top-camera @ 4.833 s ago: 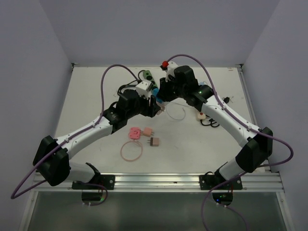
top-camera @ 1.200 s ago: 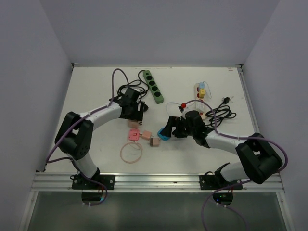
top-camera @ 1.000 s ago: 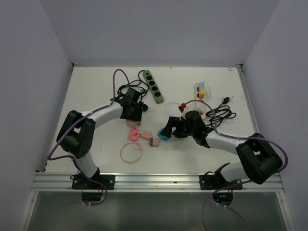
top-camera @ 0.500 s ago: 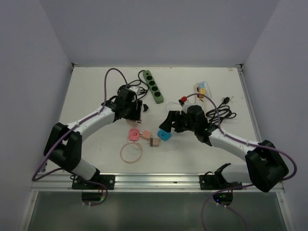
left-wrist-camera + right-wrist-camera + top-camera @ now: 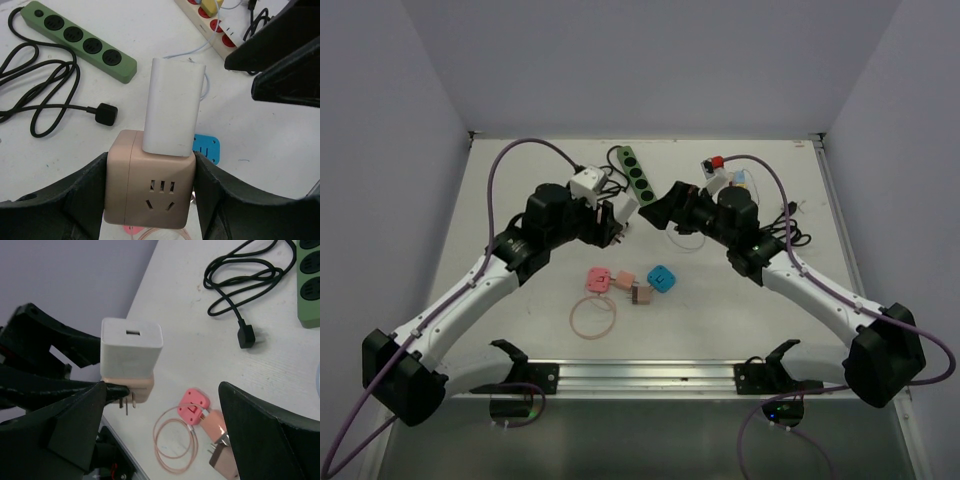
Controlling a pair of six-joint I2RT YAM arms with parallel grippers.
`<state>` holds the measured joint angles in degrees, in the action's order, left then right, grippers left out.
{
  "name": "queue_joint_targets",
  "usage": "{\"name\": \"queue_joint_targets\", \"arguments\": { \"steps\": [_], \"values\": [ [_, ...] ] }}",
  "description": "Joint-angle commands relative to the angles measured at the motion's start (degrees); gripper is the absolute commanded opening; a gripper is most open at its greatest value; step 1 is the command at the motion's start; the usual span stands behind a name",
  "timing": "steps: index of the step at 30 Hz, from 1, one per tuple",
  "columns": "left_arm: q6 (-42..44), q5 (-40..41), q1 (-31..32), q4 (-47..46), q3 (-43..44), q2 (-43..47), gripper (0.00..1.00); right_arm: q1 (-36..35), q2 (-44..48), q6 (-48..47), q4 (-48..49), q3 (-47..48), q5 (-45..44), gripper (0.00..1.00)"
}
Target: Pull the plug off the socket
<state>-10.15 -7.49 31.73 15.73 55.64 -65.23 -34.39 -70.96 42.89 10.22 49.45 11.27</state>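
Overhead, on the white table (image 5: 700,330):

- The left gripper (image 5: 150,172) hangs raised at about 11 o'clock from the table's middle. Its two black fingers (image 5: 75,195) are clamped on opposite faces of the tan plastic cube socket (image 5: 150,192).
- The white rectangular plastic charger plug (image 5: 172,107) stands seated in the cube's top face. We see no gap at the seam, though the wrist angle is steep and we cannot be sure it is fully home.
- Bare metal prongs (image 5: 126,404) stick out from under the cube.
- The right gripper (image 5: 162,387) sits at 3 o'clock of the plug, near it but apart. Its jaws are spread wide with nothing between them.

Lying on the table:

- A green four-outlet power strip (image 5: 637,178) lies at 12 o'clock from the middle, with its black cord (image 5: 50,100) looped beside it.
- A white strip with red outlets (image 5: 210,25) lies at about 1 o'clock.
- A light blue square adapter (image 5: 661,278) lies close to the middle.
- A pink rounded adapter (image 5: 599,279) lies at its 9 o'clock.
- A small brown adapter (image 5: 640,293) lies between the two.
- A thin pink cable loop (image 5: 593,315) lies at 6 o'clock of the pink adapter.
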Motion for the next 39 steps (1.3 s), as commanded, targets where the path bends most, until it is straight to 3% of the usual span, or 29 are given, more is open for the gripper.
{"name": "queue_joint_targets", "arguments": {
  "steps": [1,17,23,26,29,33,34,37,39],
  "values": [
    [4.1,-2.7,0.4,-8.1,-1.5,3.5,0.0,-1.2,0.3,5.2,2.7,4.5,-3.4,0.99],
    [6.0,-1.7,0.6,-14.3,-9.1,9.3,0.0,-7.1,-10.1,6.1,4.9,10.1,-2.6,0.98],
    [5.6,-1.6,0.6,-14.8,-10.3,10.2,0.0,-8.1,-11.9,6.6,6.8,9.9,-1.4,0.92],
    [5.6,-1.7,0.5,-14.8,-10.2,9.9,0.0,-8.3,-11.9,6.8,7.9,9.9,-1.2,0.83],
    [5.7,-1.7,0.6,-14.8,-10.2,9.9,0.0,-8.4,-11.8,6.9,8.9,9.9,-1.0,0.68],
    [5.8,-1.0,0.6,-14.8,-10.2,10.0,0.0,-8.3,-10.3,6.5,8.9,9.1,-3.0,0.38],
    [5.8,-0.9,0.5,-14.8,-10.3,10.0,0.0,-8.2,-9.8,6.4,8.7,9.0,-3.4,0.23],
    [6.2,-0.5,0.6,-14.1,-10.1,10.1,0.0,-7.4,-7.6,5.5,6.4,8.9,-5.5,0.0],
    [6.9,0.3,0.6,-13.0,-9.7,10.0,0.0,-5.9,-6.1,5.4,5.1,8.8,-6.1,0.0]
  ]
}}
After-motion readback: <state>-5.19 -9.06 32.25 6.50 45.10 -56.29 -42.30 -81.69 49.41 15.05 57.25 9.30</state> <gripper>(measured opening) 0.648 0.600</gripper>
